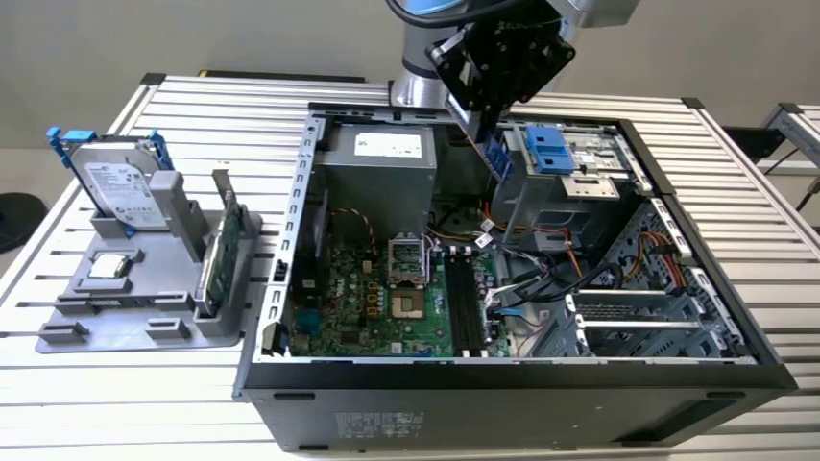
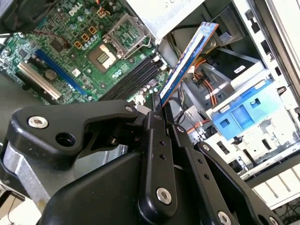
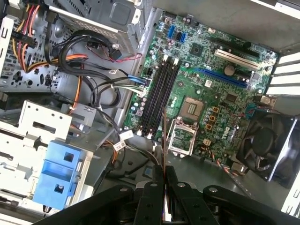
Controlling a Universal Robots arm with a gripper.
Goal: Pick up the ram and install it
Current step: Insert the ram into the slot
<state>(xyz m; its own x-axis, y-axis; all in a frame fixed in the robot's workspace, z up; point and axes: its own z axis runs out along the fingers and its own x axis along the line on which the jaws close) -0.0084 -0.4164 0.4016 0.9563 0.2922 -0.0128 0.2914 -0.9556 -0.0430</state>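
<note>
My gripper (image 1: 489, 133) hangs over the open computer case (image 1: 513, 370), shut on the ram (image 1: 498, 159). The ram (image 2: 188, 58) is a thin blue stick that juts out from between the black fingers (image 2: 157, 140) in the second wrist view. In the first wrist view the ram (image 3: 163, 140) shows edge-on, pointing toward the motherboard. The black memory slots (image 1: 464, 307) (image 3: 157, 96) (image 2: 136, 77) lie on the green motherboard (image 1: 372, 307), well below the stick and apart from it.
A bundle of cables (image 1: 539, 279) and a blue drive caddy (image 1: 554, 152) sit beside the slots. The processor socket (image 1: 403, 259) lies on their other side. At the exterior view's left, a grey stand (image 1: 141, 317) holds a silver hard drive (image 1: 122, 187) and a green card (image 1: 226, 252).
</note>
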